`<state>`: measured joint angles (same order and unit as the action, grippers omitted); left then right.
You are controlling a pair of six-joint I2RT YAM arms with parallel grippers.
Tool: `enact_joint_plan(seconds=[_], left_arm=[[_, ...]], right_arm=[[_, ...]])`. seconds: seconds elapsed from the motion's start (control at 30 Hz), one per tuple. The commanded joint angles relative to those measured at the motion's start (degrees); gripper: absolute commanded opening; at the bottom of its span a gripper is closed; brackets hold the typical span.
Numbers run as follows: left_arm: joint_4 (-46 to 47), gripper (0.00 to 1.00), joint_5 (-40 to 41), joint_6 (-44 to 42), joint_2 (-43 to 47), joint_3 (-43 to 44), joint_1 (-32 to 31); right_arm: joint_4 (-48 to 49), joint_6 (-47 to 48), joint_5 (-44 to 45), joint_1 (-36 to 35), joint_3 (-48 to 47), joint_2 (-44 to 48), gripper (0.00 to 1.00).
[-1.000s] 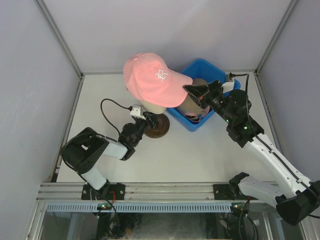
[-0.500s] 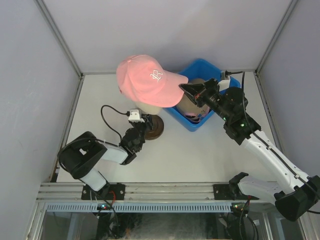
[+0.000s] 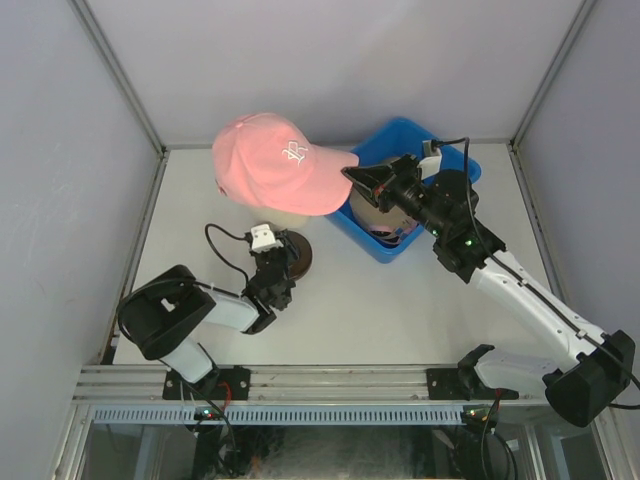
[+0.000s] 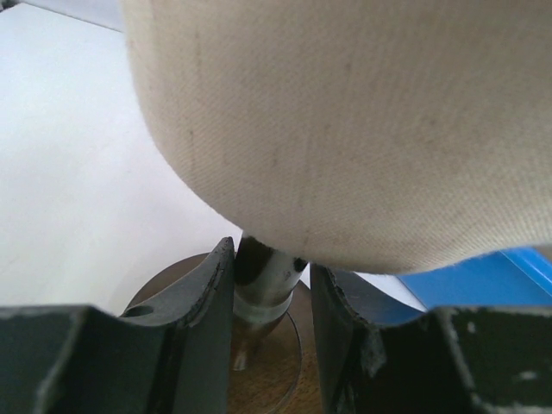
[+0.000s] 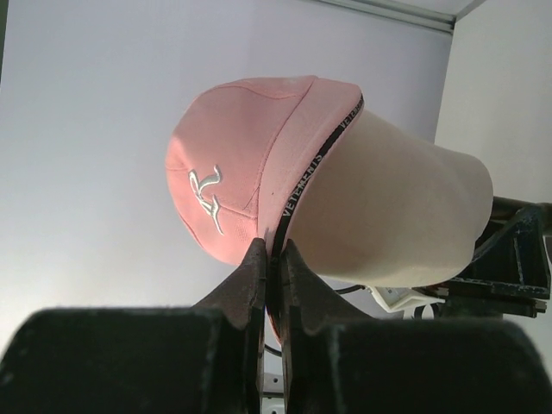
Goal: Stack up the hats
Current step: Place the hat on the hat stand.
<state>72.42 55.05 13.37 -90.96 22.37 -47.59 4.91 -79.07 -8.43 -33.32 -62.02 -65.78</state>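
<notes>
Two grippers are engaged. The right gripper (image 5: 274,250) is pinched tight on the brim of the pink cap (image 3: 275,170), which sits only partway over the mannequin head (image 4: 345,129). The left gripper (image 4: 269,267) is clamped around the head's post (image 4: 263,280). If the brim is pulled too hard, the cap could be dragged off.

Lettering on the pink cap

The pink cap (image 5: 233,172) carries a white embroidered monogram (image 5: 207,198) on its front panel, left of centre in the right wrist view. It looks like interlocked letters, one perhaps an R, but cannot be read for certain. The same monogram (image 3: 292,153) shows small and white on the cap in the upper middle of the overhead view. A black band (image 5: 321,153) along the cap's edge bears small white capitals that seem to read "VETEMENTS".
</notes>
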Motion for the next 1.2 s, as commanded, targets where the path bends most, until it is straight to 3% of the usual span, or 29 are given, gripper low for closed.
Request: enact_joint_plan(seconds=[0.0,0.5,0.9,1.07,1.17], left_arm=[[7.16,0.00,10.03,1.84,2.95,1.13,0.31],[7.14,0.00,12.96,7.48,1.72,0.97,0.31],[7.21,0.00,11.48,8.63,1.56,0.64,0.31],[7.17,0.03,11.13,9.21,2.53,-0.37,0.31],[7.13,0.13,10.54,9.22,3.11,-0.59,0.31]], right_arm=[[2.62,-0.25,1.02,0.14,-1.91,0.46,0.00],[7.82,-3.91,-0.61,1.32,5.76,-3.85,0.00],[8.97,-3.13,-1.15,1.33,6.32,-6.91,0.00],[9.50,-1.29,-0.21,1.41,6.34,-5.53,0.12],[9.95,-0.47,-0.23,1.67,6.34,-4.86,0.24]])
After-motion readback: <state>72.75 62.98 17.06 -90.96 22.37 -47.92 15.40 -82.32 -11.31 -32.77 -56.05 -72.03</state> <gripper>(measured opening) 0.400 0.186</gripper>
